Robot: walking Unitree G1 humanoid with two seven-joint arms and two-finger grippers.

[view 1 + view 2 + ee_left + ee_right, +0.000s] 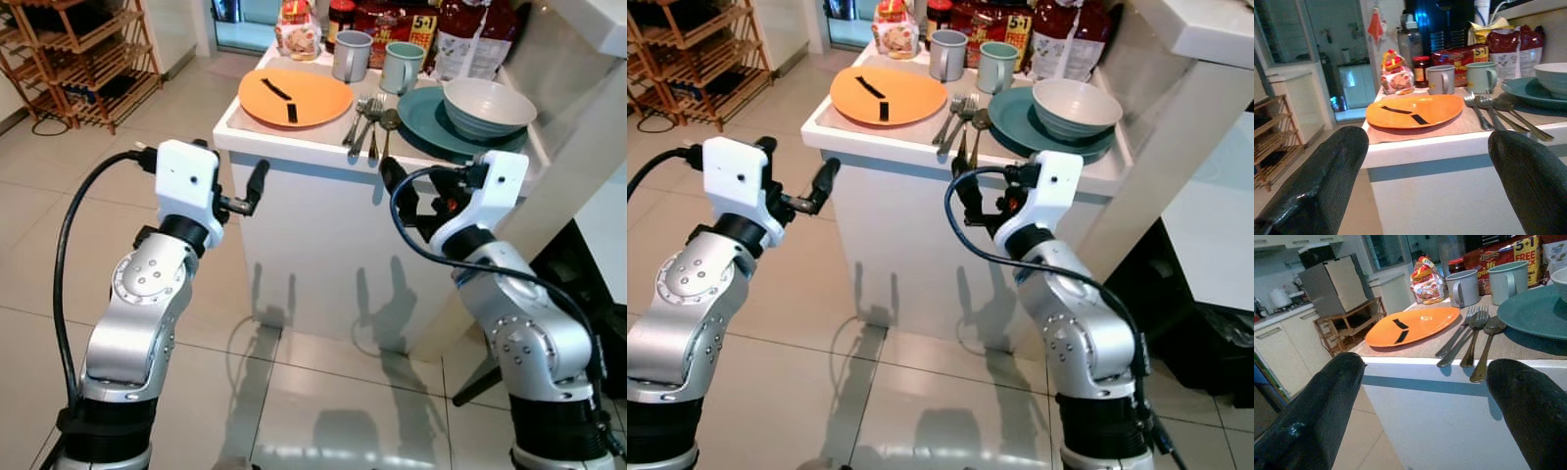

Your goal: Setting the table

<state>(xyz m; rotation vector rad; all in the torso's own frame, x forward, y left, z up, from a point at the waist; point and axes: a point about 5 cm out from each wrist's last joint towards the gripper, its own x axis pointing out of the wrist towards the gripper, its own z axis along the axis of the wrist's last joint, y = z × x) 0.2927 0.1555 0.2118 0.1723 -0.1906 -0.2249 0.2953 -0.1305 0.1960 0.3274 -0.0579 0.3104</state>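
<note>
A small white table (294, 145) stands in front of me. It carries an orange plate (295, 97) with two black marks on the left. Two forks and two spoons (368, 121) lie in the middle. On the right a white bowl (488, 106) sits on a teal plate (429, 119). Behind them are a grey mug (352, 56) and a pale green mug (401, 67). My left gripper (254, 190) hangs open before the table's front left corner, holding nothing. My right gripper (394, 186) is open and empty too, just before the front edge near the cutlery.
Snack packets and jars (392, 20) line the table's back edge. A wooden rack (83, 59) stands at the far left on the tiled floor. A white counter (602, 24) rises close on the right, with a dark object (588, 284) below it.
</note>
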